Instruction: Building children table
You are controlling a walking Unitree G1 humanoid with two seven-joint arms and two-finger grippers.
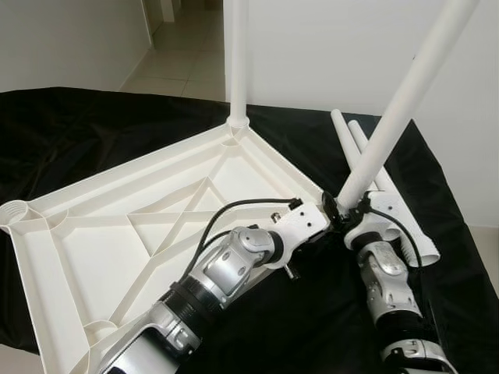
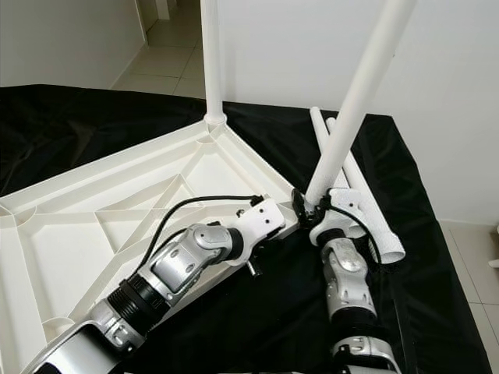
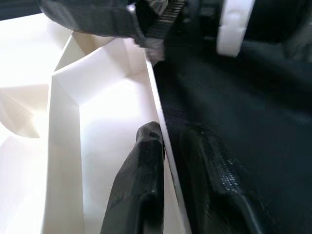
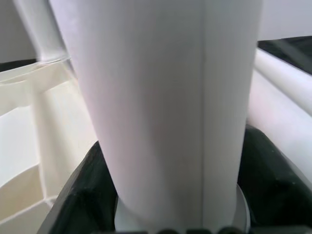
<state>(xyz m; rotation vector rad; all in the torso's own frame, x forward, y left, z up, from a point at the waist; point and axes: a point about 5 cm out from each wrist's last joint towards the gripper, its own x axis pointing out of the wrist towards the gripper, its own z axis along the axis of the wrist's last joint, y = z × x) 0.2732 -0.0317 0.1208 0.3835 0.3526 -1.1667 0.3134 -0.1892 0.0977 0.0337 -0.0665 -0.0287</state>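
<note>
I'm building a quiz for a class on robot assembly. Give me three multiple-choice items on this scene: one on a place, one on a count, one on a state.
1. Where does the left claw grip the upturned tabletop?
A. its near-right rim
B. its far corner
C. its middle rib

2. How many loose legs lie on the black cloth at the right?
A. none
B. two
C. four

3. How does the leg in the right claw stand?
A. flat on the cloth
B. upright in a socket
C. tilted, its lower end at the tabletop's right corner

Answers: 1 A, the fingers straddle that rim in the left wrist view. 2 B, two tubes lie side by side. 3 C, it leans right, unlike the upright fitted leg.
</note>
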